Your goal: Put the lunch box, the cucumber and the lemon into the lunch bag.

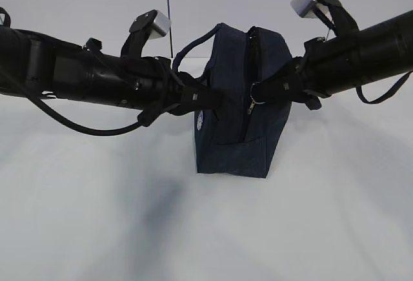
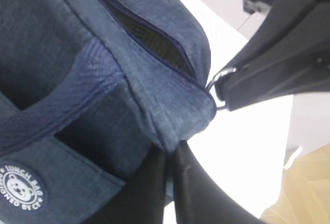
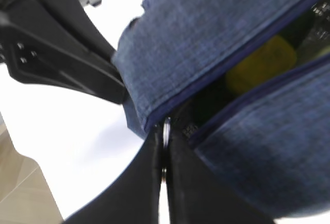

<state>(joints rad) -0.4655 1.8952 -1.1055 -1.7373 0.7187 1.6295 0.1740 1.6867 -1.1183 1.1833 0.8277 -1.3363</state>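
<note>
Navy lunch bag point(image 1: 235, 100) upright, lemon point(image 3: 260, 62) inside.

Matte black arms point(image 1: 97, 74), looping cables, silver wrist cameras point(image 1: 155, 24)

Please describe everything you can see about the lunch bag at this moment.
The lunch bag is a boxy dark navy fabric bag, upright on the white table. It has loop handles and a round white printed badge. Its zipper is partly open; through the gap the yellow lemon shows inside. The left gripper is shut on the fabric at one end. The right gripper is shut on the silver ring pull.
</note>
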